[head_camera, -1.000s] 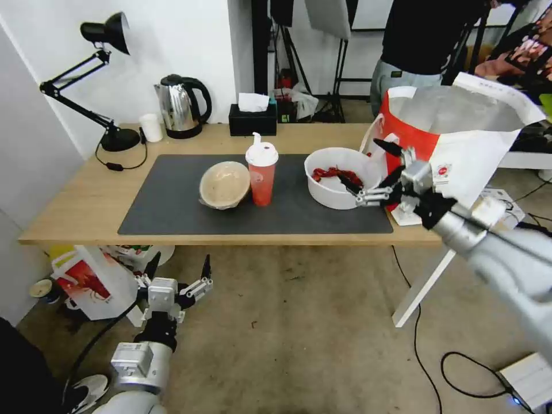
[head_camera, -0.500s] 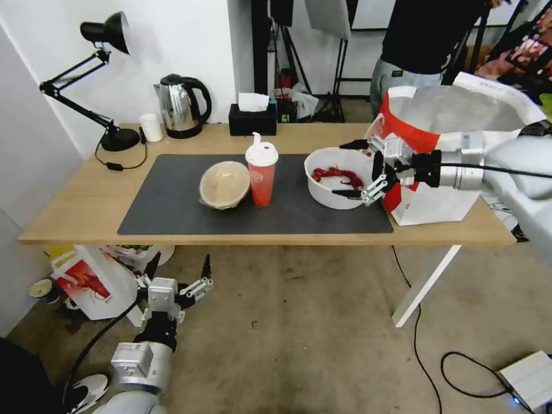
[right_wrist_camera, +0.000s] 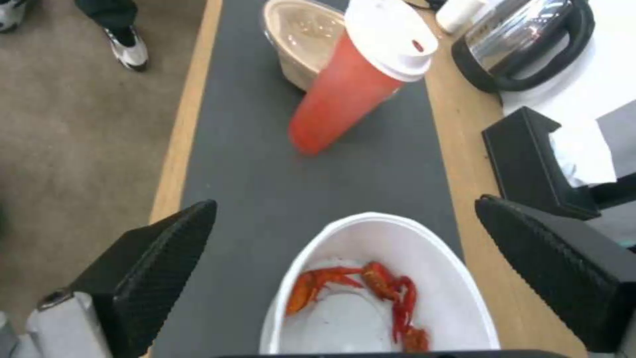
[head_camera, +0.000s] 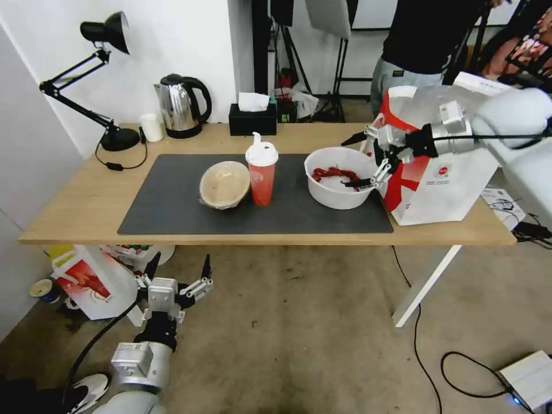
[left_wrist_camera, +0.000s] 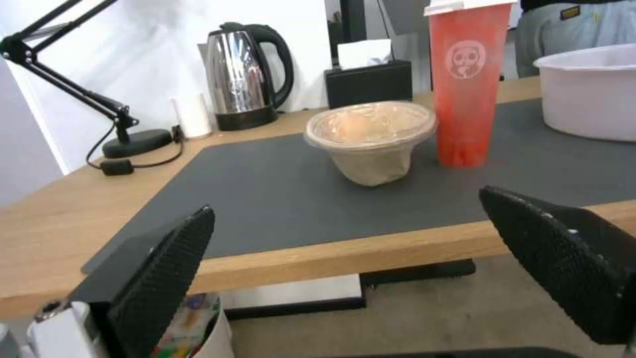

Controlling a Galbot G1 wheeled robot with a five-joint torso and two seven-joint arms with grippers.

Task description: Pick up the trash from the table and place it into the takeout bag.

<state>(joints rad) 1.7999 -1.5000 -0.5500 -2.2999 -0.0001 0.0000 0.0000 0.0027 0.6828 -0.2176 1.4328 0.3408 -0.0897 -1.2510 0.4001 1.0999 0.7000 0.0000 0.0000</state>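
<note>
R gripper held spread wide just over bowl rim, bag-side, prob. to straddle it; L gripper parked, spread, under table.

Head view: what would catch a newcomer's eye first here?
The right gripper, fingers spread, hovers at the right rim of the white bowl holding red crayfish shells. Right beside it stands the big red-and-white takeout bag, mouth open, on the table's right end. The left gripper hangs open below the table edge.
</note>
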